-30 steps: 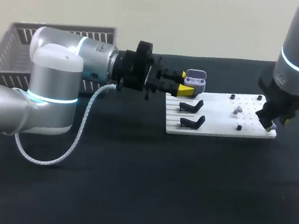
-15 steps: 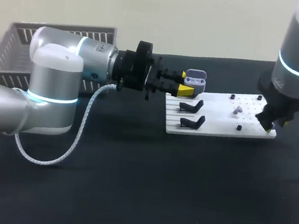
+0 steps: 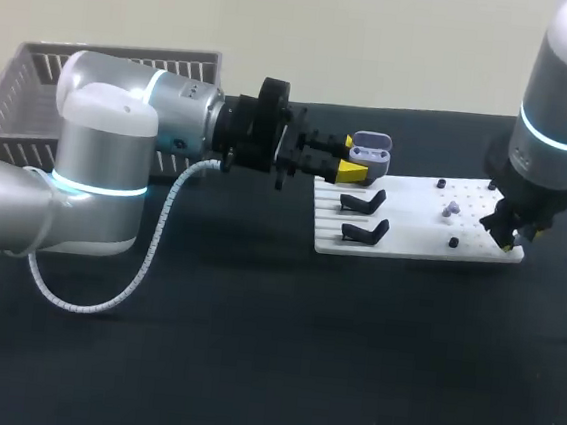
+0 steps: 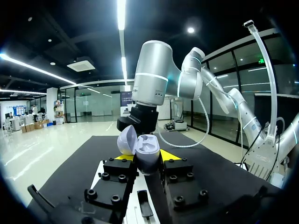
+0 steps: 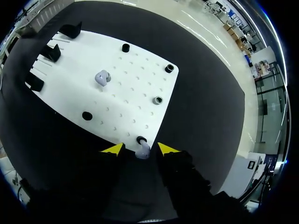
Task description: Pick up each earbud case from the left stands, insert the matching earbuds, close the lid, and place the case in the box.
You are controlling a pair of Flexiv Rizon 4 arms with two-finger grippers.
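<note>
One case (image 3: 372, 149) is off the stands (image 3: 364, 215) — a pale lilac-grey pod with rounded sides. Its lid (image 4: 126, 140) is swung open to one side, so the moulded hollow inside shows. It sits upright between the fingers of the left gripper (image 3: 353, 158). Both black fingers press against its sides and clamp it, above the far left corner of the white board (image 3: 411, 247). Three black stands sit on the board's left part, two of them just nearer the camera than the case.

The left arm (image 3: 163, 111) comes in from the left with its forearm roughly level over the black table (image 3: 250, 350). Its gripper points sideways toward the board, and the grey box (image 3: 24, 87) stands behind the arm.

The right arm (image 3: 559, 118) drops in from the upper right, wrist pointing almost straight down at the board's near right corner. The right gripper (image 5: 140, 149) hovers there with its fingers spread, gripping nothing. A lilac earbud (image 5: 143, 151) lies between its yellow tips with a gap on either side, beside a small black socket (image 5: 140, 139) at the board's edge. A second earbud (image 5: 103, 77) lies further in on the board among rows of small holes, well apart from that gripper.
</note>
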